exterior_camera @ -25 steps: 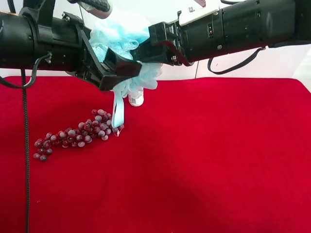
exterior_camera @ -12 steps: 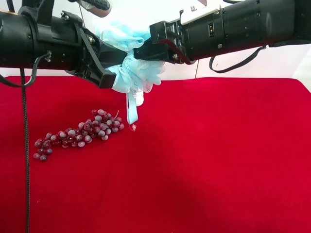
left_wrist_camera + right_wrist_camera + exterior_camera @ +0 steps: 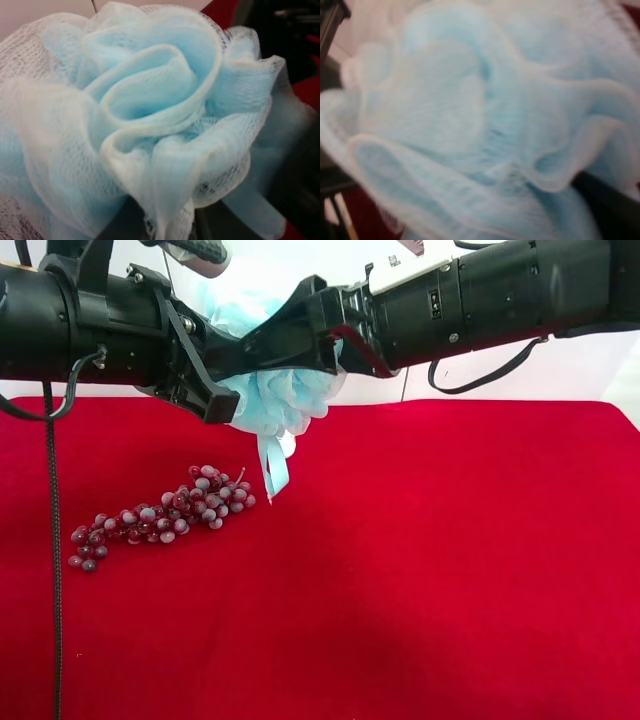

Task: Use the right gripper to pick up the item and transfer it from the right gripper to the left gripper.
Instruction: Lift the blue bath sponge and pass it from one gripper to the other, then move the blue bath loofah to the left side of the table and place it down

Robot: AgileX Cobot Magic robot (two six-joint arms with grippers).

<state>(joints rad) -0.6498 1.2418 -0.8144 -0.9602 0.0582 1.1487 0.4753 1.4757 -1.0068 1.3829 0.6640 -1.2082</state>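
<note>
The pale blue mesh pouf (image 3: 285,395) hangs in the air between the two arms, and its ribbon loop (image 3: 272,470) dangles above the red cloth. The left gripper (image 3: 225,380), on the cable-trailing arm at the exterior high view's left, is shut on the pouf. The right gripper (image 3: 290,345), on the strap-loop arm at the view's right, has its jaws spread wide around the pouf. The pouf fills the right wrist view (image 3: 480,120) and the left wrist view (image 3: 150,115), partly hiding both grippers' fingers there.
A bunch of dark red grapes (image 3: 160,520) lies on the red tablecloth (image 3: 450,560), below and left of the pouf. A thin black cable (image 3: 55,570) hangs down at the left edge. The white bottle is hidden behind the pouf.
The left gripper's jaws have closed onto the pouf. The right gripper, shut on it earlier, has now spread its jaws. The ribbon has swung slightly.
</note>
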